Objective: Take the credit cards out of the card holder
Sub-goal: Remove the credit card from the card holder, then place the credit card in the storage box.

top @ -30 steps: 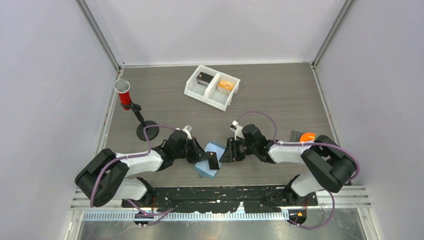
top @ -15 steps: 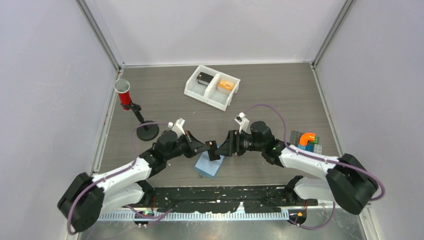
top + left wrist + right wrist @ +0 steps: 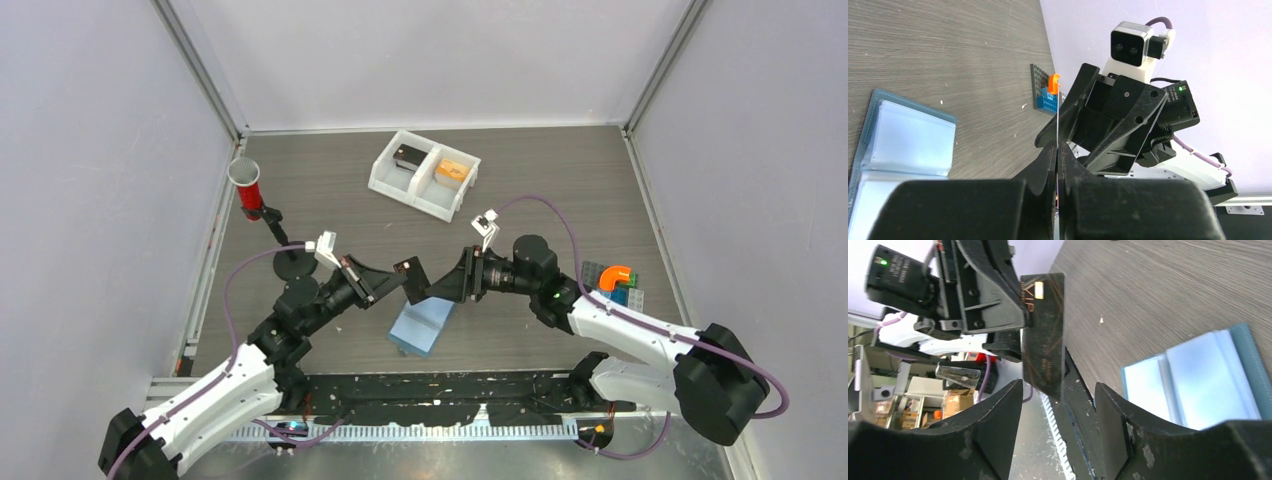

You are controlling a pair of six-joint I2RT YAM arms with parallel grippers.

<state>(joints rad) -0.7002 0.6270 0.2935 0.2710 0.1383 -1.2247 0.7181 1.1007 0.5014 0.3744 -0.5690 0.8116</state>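
The light-blue card holder [image 3: 420, 326] lies open on the table between the arms; it also shows in the left wrist view [image 3: 903, 145] and the right wrist view [image 3: 1198, 375]. My left gripper [image 3: 388, 284] is shut on one dark credit card [image 3: 411, 281] and holds it upright in the air above the holder's far edge. The card shows edge-on in the left wrist view [image 3: 1057, 115] and face-on in the right wrist view [image 3: 1044, 335]. My right gripper [image 3: 452, 288] is open, facing the card from the right; the card stands just ahead of its fingertips [image 3: 1013, 390], untouched.
A white two-compartment tray [image 3: 446, 196] stands at the back, with a dark item and an orange item in it. A red cup on a black stand [image 3: 246, 186] is at the left. Toy bricks with an orange piece [image 3: 616, 279] lie at the right.
My left gripper has lifted the card off the holder and drawn it up and back to the left. The right gripper has risen, staying open.
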